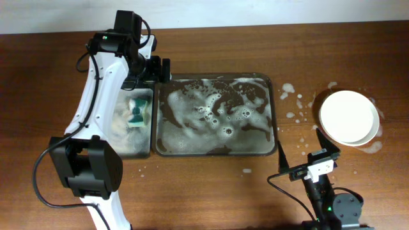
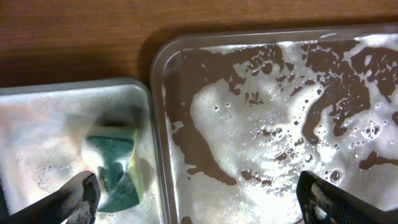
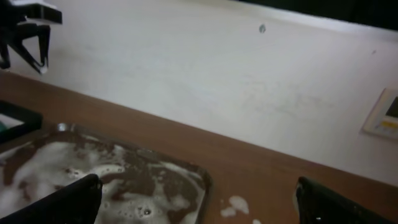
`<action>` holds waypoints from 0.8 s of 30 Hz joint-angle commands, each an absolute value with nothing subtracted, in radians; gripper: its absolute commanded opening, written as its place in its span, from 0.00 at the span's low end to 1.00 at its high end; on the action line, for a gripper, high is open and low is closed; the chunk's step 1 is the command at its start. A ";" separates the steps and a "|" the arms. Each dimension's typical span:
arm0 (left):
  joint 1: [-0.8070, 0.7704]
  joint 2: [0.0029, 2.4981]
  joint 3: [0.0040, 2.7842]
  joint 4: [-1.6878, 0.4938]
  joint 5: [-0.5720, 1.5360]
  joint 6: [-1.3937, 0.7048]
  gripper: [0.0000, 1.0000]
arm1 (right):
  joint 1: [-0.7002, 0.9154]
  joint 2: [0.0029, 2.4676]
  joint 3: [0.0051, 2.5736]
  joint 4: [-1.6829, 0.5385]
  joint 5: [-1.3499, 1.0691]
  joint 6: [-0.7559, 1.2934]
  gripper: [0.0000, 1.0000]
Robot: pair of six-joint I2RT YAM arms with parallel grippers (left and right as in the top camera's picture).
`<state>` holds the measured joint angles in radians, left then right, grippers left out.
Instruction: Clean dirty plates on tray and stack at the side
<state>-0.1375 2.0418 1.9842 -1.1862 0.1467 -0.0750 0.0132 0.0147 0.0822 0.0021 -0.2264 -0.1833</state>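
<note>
The large grey tray [image 1: 276, 121] at the table's centre holds brown water and white foam; no plate shows in it. A stack of clean white plates [image 1: 349, 117] stands on the table to its right. My left gripper [image 1: 161, 71] is open and empty above the tray's far left corner. In the left wrist view [image 2: 199, 202] its fingers straddle the tray rim [image 2: 158, 124] and the small tray beside it. My right gripper [image 1: 300, 152] is open and empty near the front edge, right of the tray. In the right wrist view [image 3: 196, 205] it faces the tray corner [image 3: 202, 177].
A small foamy tray [image 1: 134, 153] lies left of the large one and holds a green and yellow sponge [image 1: 136, 112], also in the left wrist view [image 2: 115, 165]. Foam spots [image 1: 291, 96] lie on the wood between tray and plates.
</note>
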 commanded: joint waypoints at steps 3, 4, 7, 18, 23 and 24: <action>-0.137 2.031 1.992 -1.186 0.153 -0.074 0.99 | 0.022 0.003 0.006 0.057 -0.197 -0.176 0.99; -0.137 2.031 1.992 -1.187 0.153 -0.074 0.99 | 0.022 0.003 0.006 0.052 -0.198 -0.176 0.98; -0.137 2.031 1.992 -1.186 0.154 -0.074 0.99 | 0.021 0.015 0.006 -0.060 -0.215 -0.167 0.98; -0.137 2.031 1.992 -1.187 0.154 -0.074 0.99 | 0.021 0.026 0.006 -0.059 -0.216 -0.168 0.98; -0.136 2.031 1.992 -1.187 0.099 -0.066 0.99 | 0.021 0.026 0.006 -0.059 -0.216 -0.168 0.98; -0.137 2.031 1.992 -1.186 0.098 -0.066 0.99 | 0.021 0.026 0.006 -0.059 -0.216 -0.168 0.98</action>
<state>-0.1375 2.0418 1.9842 -1.1858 0.1310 -0.0746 0.0139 0.0235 0.0116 -0.0555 -0.2138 -0.1791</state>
